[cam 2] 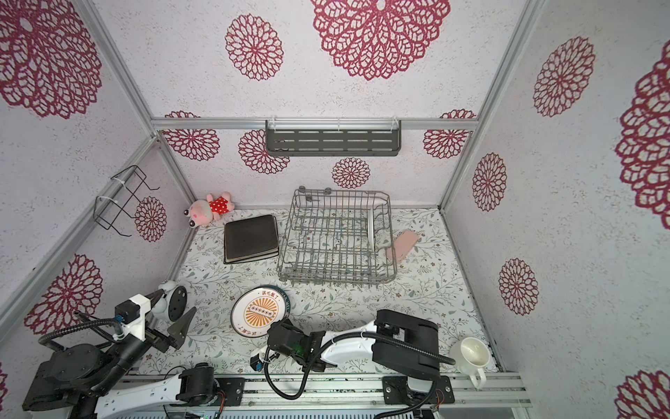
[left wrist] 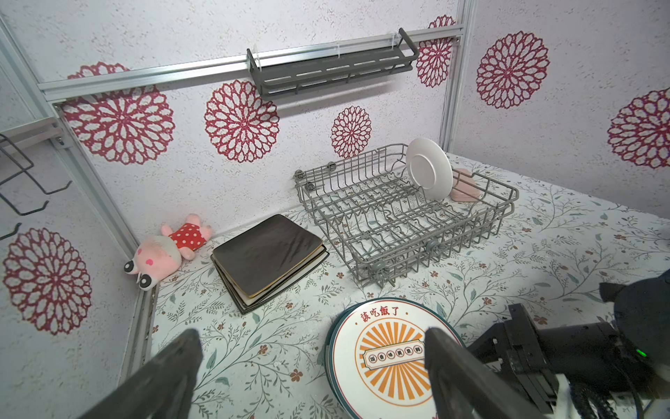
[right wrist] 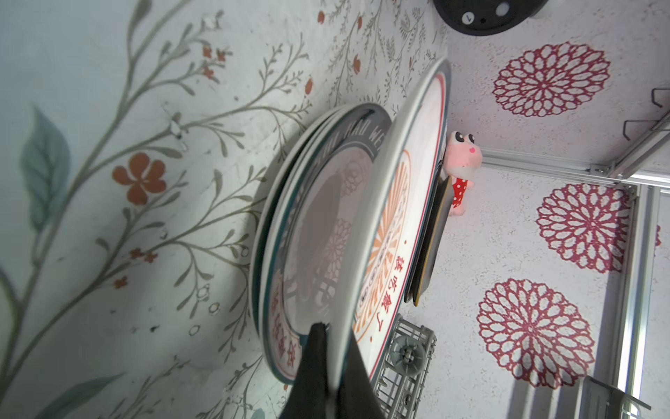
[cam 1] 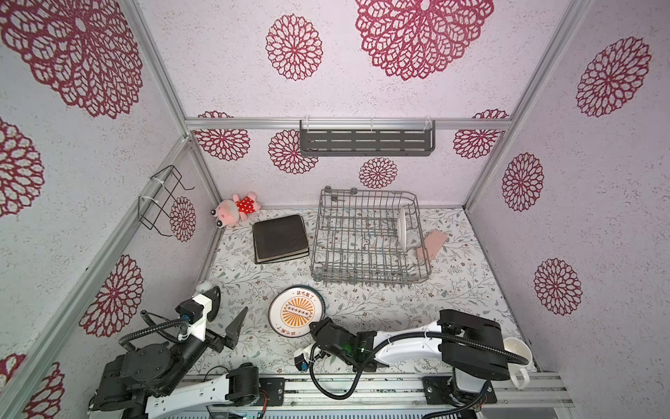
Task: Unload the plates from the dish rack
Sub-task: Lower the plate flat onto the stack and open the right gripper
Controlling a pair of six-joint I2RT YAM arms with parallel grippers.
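Note:
My right gripper [right wrist: 337, 370] is shut on the rim of a round plate [right wrist: 398, 203] with an orange sunburst print. It holds the plate tilted just above a stack of round plates [right wrist: 319, 217] lying on the table, in front of the dish rack [cam 1: 362, 277]. In both top views this plate [cam 1: 296, 311] hides most of the stack. One white round plate [left wrist: 429, 168] stands upright at the right end of the rack. A pile of square plates [cam 1: 281, 239], a dark brown one on top, lies left of the rack. My left gripper [left wrist: 315, 381] hangs open and empty, left of the round plates.
A pink plush toy [cam 1: 237, 209] lies in the back left corner and a pink block [cam 1: 431, 245] right of the rack. A white mug [cam 1: 516, 357] stands at the front right, a small clock [cam 2: 174, 301] beside my left gripper. A slotted shelf [cam 1: 366, 139] and a wire holder [cam 1: 163, 199] hang on the walls.

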